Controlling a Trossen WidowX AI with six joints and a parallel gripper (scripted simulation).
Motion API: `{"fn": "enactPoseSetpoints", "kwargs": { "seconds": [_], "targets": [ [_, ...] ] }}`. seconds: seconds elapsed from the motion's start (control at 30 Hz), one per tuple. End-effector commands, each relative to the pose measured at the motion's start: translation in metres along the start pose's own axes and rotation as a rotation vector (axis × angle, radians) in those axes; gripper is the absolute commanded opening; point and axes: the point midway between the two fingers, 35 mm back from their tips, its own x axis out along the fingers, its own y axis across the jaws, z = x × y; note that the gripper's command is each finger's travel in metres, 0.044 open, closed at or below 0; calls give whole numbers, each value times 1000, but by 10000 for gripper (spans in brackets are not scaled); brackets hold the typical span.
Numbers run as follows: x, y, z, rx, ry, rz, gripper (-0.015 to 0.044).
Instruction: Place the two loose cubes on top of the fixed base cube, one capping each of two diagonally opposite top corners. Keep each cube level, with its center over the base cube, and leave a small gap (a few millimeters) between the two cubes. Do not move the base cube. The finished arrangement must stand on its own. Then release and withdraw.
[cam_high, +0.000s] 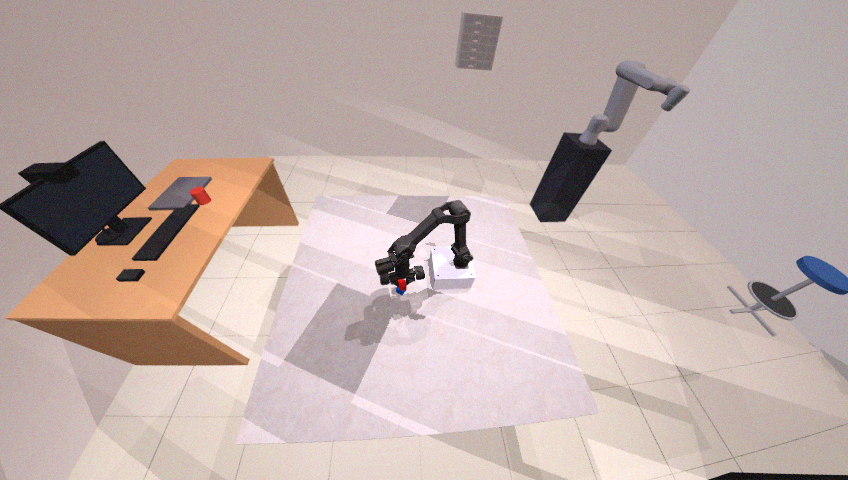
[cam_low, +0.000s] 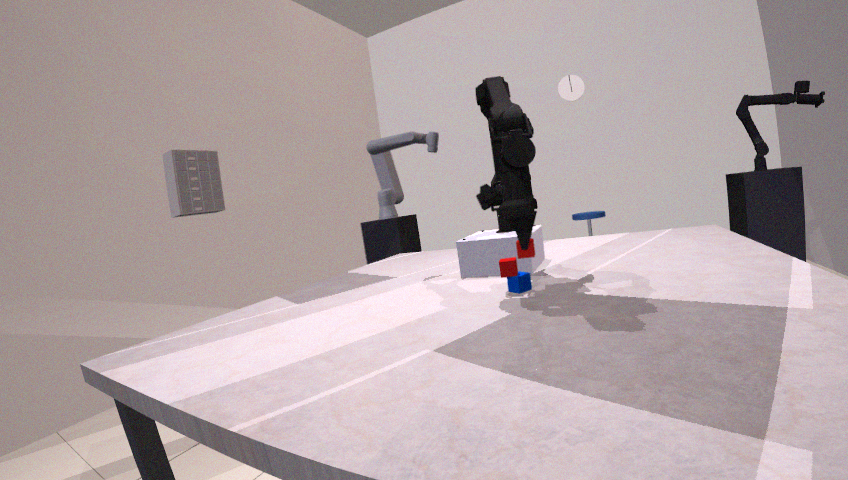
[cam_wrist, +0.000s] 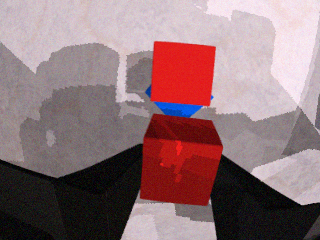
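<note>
The blue base cube (cam_low: 519, 282) (cam_wrist: 176, 109) (cam_high: 400, 291) stands on the table. One red cube (cam_low: 507, 267) (cam_wrist: 183, 73) rests on top of it, off to one side over a corner, and looks level. My gripper (cam_low: 525, 245) (cam_wrist: 179, 156) is shut on the other red cube (cam_low: 526, 249) (cam_wrist: 176, 172). It holds this cube above the height of the placed red cube, over the other side of the base cube in the exterior view. In the wrist view the held cube hides part of the base cube. In the top view the cubes are too small to tell apart well.
The white box (cam_high: 452, 278) (cam_low: 484, 258) under the arm's base stands just behind the cubes on the pale table (cam_high: 464, 368) (cam_low: 357, 416). A wooden desk (cam_high: 208, 261) with a monitor is off to the left in the top view.
</note>
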Motion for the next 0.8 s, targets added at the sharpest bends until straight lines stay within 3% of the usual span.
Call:
{"fn": "enactPoseSetpoints", "kwargs": {
  "seconds": [0.0,0.77],
  "targets": [
    [3,-1,0,4,-2,1,105],
    [33,1,0,-2,-2,1,105]
  ]
}}
